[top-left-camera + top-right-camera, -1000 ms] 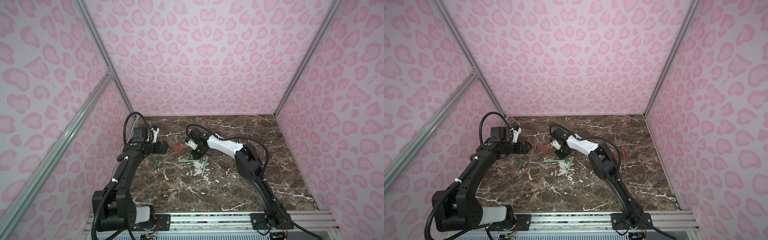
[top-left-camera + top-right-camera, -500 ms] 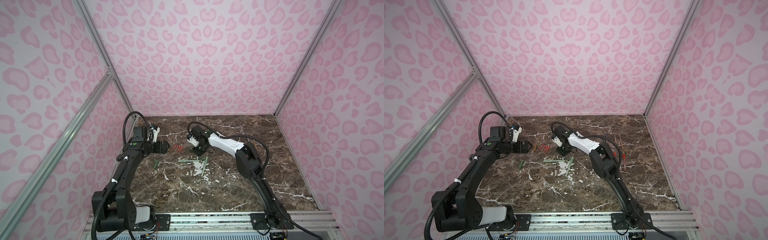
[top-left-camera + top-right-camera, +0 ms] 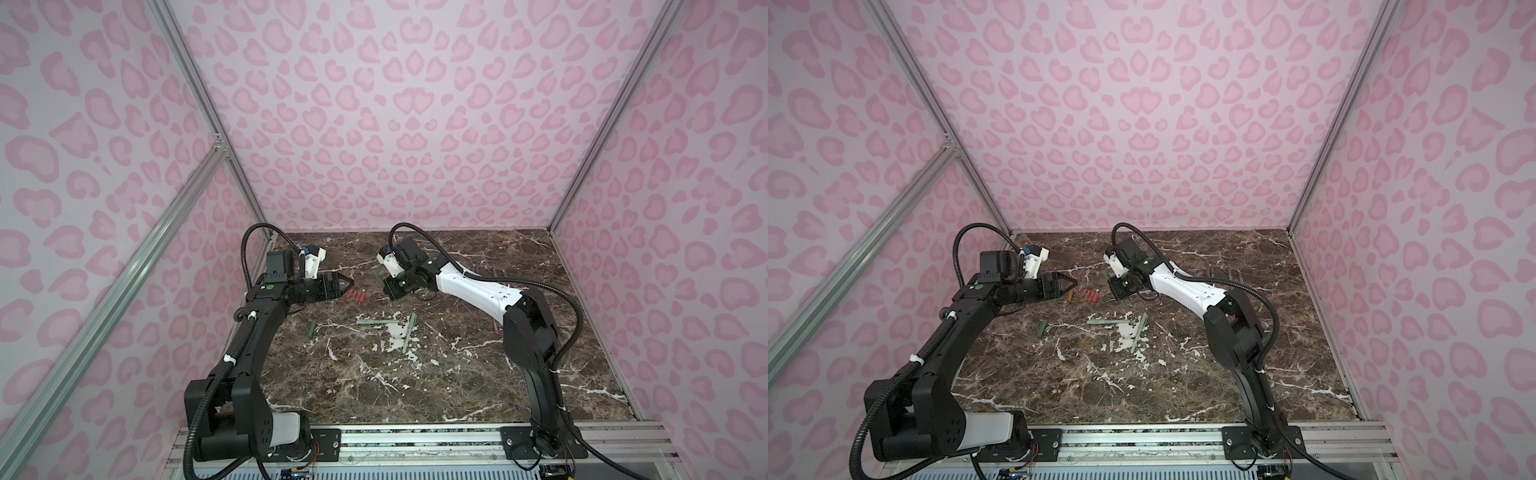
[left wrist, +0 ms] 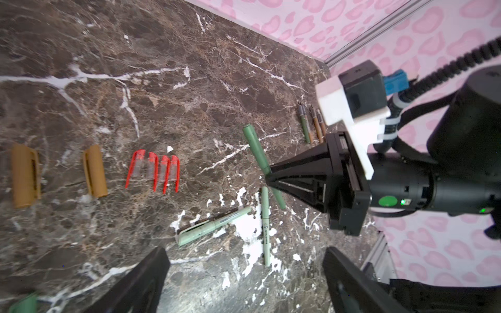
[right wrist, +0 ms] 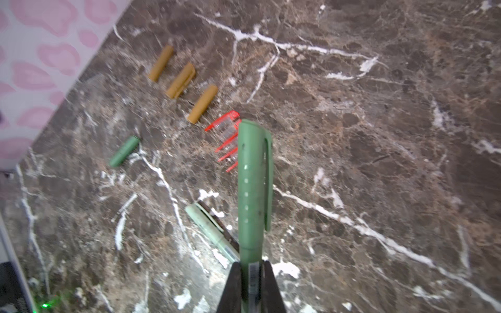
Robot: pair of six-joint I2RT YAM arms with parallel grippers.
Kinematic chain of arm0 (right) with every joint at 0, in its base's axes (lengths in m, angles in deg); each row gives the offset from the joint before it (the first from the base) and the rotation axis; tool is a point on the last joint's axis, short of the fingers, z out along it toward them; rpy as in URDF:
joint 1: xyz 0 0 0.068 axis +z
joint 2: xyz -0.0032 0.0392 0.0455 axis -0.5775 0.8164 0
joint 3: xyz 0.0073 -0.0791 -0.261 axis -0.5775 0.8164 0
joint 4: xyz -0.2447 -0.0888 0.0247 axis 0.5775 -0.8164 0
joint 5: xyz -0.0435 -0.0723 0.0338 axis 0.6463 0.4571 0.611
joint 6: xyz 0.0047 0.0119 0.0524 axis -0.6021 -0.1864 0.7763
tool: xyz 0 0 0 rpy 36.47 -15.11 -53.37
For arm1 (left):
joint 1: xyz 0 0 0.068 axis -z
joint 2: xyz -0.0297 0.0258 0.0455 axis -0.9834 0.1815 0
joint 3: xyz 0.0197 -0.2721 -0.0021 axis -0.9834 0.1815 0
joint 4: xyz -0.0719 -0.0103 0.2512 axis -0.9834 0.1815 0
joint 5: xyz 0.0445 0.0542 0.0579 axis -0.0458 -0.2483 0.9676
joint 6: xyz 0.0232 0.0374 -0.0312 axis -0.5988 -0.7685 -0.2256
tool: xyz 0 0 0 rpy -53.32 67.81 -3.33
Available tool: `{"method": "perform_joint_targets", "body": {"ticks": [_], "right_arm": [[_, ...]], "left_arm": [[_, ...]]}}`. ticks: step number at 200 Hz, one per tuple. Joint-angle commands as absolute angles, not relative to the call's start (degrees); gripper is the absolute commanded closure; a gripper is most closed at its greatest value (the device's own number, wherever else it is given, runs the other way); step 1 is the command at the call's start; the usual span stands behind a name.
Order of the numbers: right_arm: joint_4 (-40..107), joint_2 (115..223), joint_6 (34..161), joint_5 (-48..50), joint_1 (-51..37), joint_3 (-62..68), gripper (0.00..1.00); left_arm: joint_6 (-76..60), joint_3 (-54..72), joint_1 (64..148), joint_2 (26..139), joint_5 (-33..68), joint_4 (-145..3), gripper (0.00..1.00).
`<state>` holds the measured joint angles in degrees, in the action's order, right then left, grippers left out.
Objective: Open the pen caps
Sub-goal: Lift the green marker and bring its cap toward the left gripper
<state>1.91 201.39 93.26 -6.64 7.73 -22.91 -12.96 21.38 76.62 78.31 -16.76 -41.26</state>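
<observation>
1. The right hand [image 5: 252, 267] is pressed together on a green pen [image 4: 280, 199]. It pinches the barrel just below the sage-green cap [image 5: 253, 176], which sits fully on the pen, and the whole pen appears to be held off the counter [image 3: 457, 374].
2. The left hand [image 3: 349, 284] is spread wide and grips nothing. In the left wrist view its fingers [image 4: 141, 276] stand well apart.
3. In both top views the capped end lies at about 3 o'clock from the left hand, near but not touching. The right hand is just beyond it on the same bearing. The left hand is the free one and the nearer to the cap, so the cap looks like its job.
4. In a top view the pen's long axis runs roughly from 11 to 5 o'clock, with the cap toward 11. It crosses the left hand's line of reach and does not point at it.
5. The coming move probably calls for the left hand to travel toward 3 o'clock and close across the cap. The pull would then go along the axis toward 11 while the right hand anchors the barrel. A pull off that line could twist the pen in the pinch.
6. Loose on the counter are four red caps [image 4: 153, 170] at about 5 o'clock from the left hand, tan caps [image 4: 95, 170] beside them, and a loose green cap [image 5: 124, 151] at about 7 o'clock.
7. A pale green pen [image 4: 214, 226], apparently capped, lies at 6 o'clock from the right hand.
</observation>
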Motion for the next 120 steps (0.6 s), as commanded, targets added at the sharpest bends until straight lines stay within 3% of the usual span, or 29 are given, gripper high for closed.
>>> {"method": "perform_joint_targets", "body": {"ticks": [1, 29, 81, 120], "right_arm": [[12.51, 199.50, 101.51, -7.49, 9.11, -19.77, 0.96], [15.75, 198.67, 104.20, -6.45, 11.14, -18.80, 0.97], [16.26, 199.81, 105.59, -6.90, 13.46, -21.22, 0.97], [16.11, 200.41, 105.71, -7.44, 14.73, -22.68, 0.97]], "left_arm": [[-7.59, 21.01, 76.63, 79.46, -19.64, -45.75, 0.12], [-6.11, 18.49, 77.13, 82.10, -18.98, -45.71, 0.21], [-6.10, 13.28, 79.26, 87.52, -16.40, -43.08, 0.27], [-6.39, 11.69, 80.33, 89.50, -15.23, -42.26, 0.41]]}}
